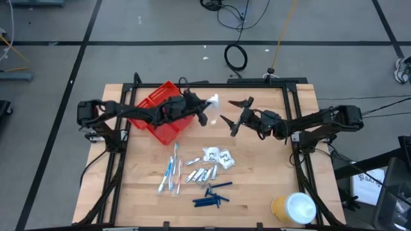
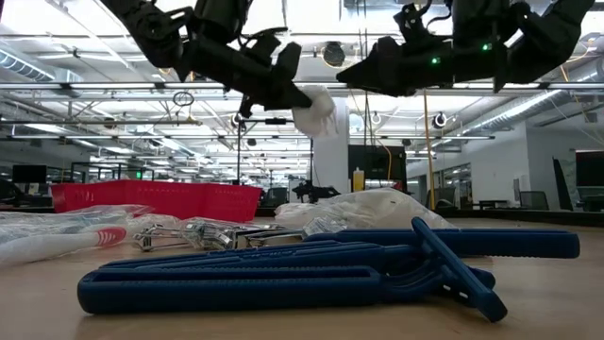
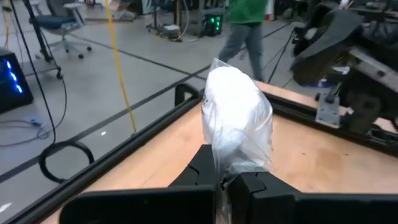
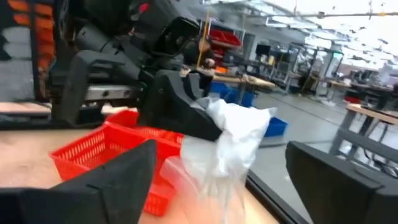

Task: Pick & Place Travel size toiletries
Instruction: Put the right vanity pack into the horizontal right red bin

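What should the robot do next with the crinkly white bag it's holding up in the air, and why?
Probably swing the left gripper back over the red tray and lower it. It is shut on the white packet, held high above the table's far edge, just beside the tray. The right gripper waits open, facing it.

White packet [image 3: 237,121] — lower end hidden between left gripper [image 3: 227,180] fingers; contents blurred.

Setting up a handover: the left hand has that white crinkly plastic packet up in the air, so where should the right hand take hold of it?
Grip the bulging free end of the white crinkly plastic packet, approaching from the right hand's own side. The left hand is pinching the packet's lower edge, so the puffed body sticks out clear beyond its fingers.
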